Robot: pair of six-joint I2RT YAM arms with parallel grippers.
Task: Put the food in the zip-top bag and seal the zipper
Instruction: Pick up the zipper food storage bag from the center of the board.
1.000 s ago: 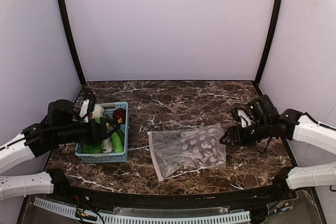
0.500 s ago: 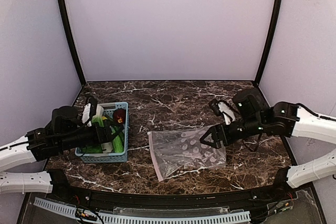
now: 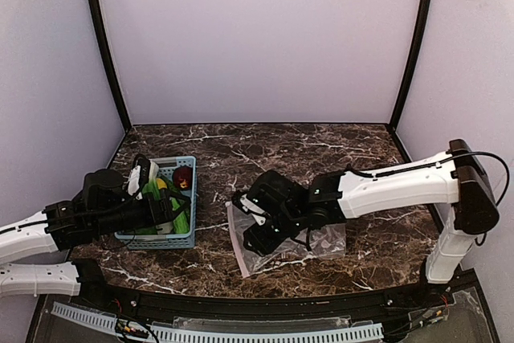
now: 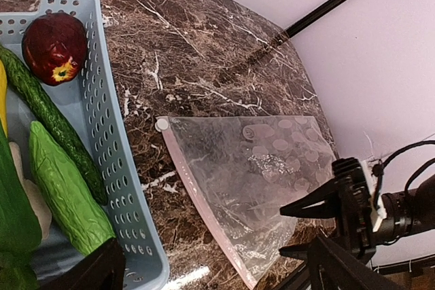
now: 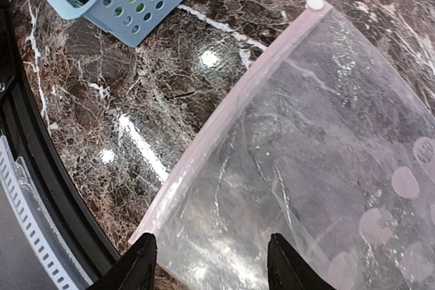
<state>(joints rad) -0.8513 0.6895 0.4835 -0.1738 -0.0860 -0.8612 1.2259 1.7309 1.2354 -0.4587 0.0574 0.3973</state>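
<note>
The zip-top bag [image 4: 262, 168] lies flat on the marble table [image 3: 321, 150], right of the light blue basket [image 4: 112, 147], with 1 strip of bare marble between them. Its zipper [image 5: 231, 106] runs along the edge facing the basket, slanting toward the table's near rail [image 5: 41, 188]. The marble behind the bag and the basket is open up to the back wall, and more open marble lies right of the bag.

All the food sits in the basket: a dark red fruit [image 4: 54, 47] in the far corner, a long green piece [image 4: 51, 123] beside it, and a bumpy green piece [image 4: 68, 191] nearer the camera.

The left arm lies low, stretched in from the near left, and the left gripper [image 4: 216, 256] hangs over the basket's near right part, pointing toward the bag. Its jaws are spread wide and hold nothing.

The right arm rises at its base on the far right, then its white forearm reaches left across the bag. The right gripper [image 5: 212, 256] points down over the bag's mouth end, just inside the zipper. Its 2 fingers [image 5: 139, 266] stand apart with clear plastic between them; whether they touch the bag cannot be told.
</note>
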